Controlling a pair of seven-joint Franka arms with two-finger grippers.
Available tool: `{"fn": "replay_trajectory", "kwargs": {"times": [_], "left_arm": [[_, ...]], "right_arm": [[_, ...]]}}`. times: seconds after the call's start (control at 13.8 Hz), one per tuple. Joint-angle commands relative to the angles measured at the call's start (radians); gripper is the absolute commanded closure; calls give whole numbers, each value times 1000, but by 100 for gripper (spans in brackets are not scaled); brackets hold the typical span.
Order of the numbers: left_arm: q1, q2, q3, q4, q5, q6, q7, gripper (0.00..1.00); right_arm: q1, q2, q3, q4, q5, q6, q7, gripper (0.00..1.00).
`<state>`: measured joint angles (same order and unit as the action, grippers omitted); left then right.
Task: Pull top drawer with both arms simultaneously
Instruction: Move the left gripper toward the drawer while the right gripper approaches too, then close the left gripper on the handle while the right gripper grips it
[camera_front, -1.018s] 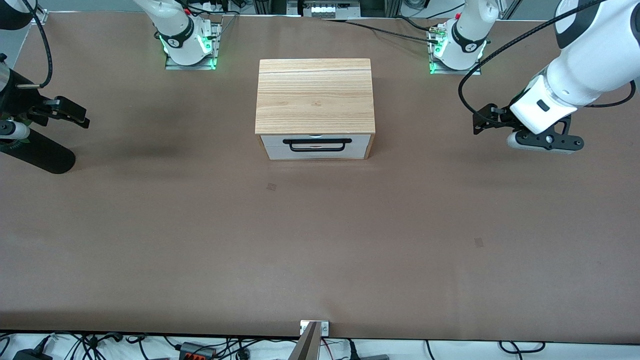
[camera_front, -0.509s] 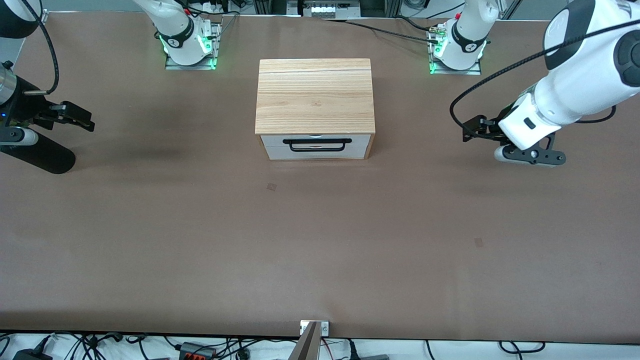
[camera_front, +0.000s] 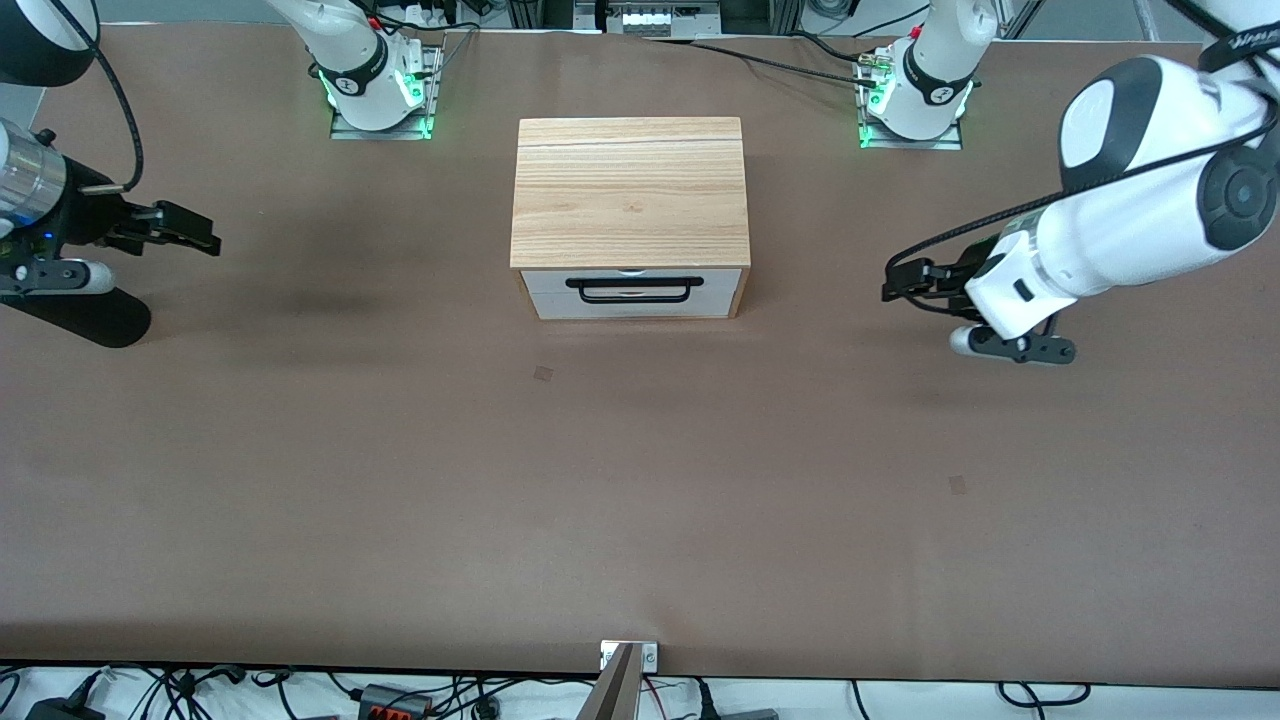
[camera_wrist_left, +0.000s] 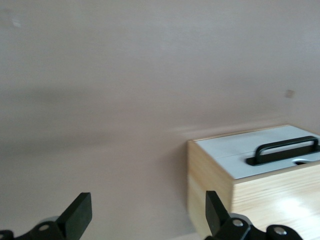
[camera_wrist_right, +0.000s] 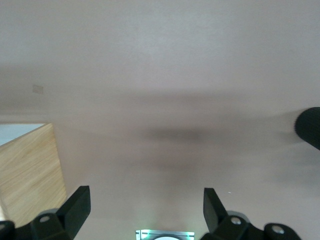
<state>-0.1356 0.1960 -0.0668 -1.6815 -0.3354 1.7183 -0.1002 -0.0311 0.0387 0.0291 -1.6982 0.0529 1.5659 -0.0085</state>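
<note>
Light-wood cabinet at table centre, midway between bases so each arm reaches equally. Drawer shut, white front and black handle facing front camera. Left gripper over bare table toward left arm's end, fingers spread for handle. Right gripper over right arm's end, fingers likewise apart. Neither touches drawer; both well apart from handle.

- A wide brown table is filling the front view under even light.
- Tangled cables are lying along its near edge.
- Green lights are glowing at its other edge.
</note>
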Motion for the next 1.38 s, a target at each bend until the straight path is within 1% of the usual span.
{"fn": "replay_trajectory", "kwargs": {"times": [0.0, 0.15, 0.22, 0.36, 0.44, 0.58, 0.65, 0.73, 0.87, 0.95, 1.09, 1.24, 1.31], "left_arm": [[-4, 60, 2, 36, -112, 14, 19, 0], [-7, 97, 2, 37, -198, 26, 19, 0], [-7, 121, 2, 37, -244, 26, 31, 0], [-4, 169, 2, 37, -342, 41, 159, 0], [1, 196, 4, 36, -397, 52, 260, 0], [5, 246, 4, 36, -502, 52, 353, 0], [7, 272, 4, 36, -557, 52, 384, 0], [5, 301, 2, 36, -617, 50, 457, 0], [5, 364, 2, 28, -730, 44, 589, 0], [1, 393, 2, 25, -766, 41, 646, 0], [-7, 443, 1, 19, -813, 31, 717, 0], [-3, 485, -25, 17, -888, -15, 783, 0], [-4, 509, -27, 17, -922, -46, 830, 0]], "right_arm": [[28, 62, 2, 45, 18, -14, -10, 0], [65, 105, 3, 54, 19, -10, -10, 0], [95, 139, 3, 54, 66, -7, -10, 0], [117, 188, 2, 52, 247, 9, -11, 0], [125, 214, 2, 52, 304, 31, -11, 0], [164, 251, 3, 48, 384, 92, -11, 0], [195, 263, 2, 46, 412, 124, -11, 0], [232, 276, 2, 42, 429, 182, -16, 0], [267, 293, 3, 20, 445, 264, -19, 0], [279, 302, 3, 8, 487, 299, -33, 0], [292, 334, 3, -4, 626, 333, -111, 0], [298, 369, 2, -11, 761, 345, -194, 0], [293, 383, 3, -30, 822, 371, -247, 0]]}}
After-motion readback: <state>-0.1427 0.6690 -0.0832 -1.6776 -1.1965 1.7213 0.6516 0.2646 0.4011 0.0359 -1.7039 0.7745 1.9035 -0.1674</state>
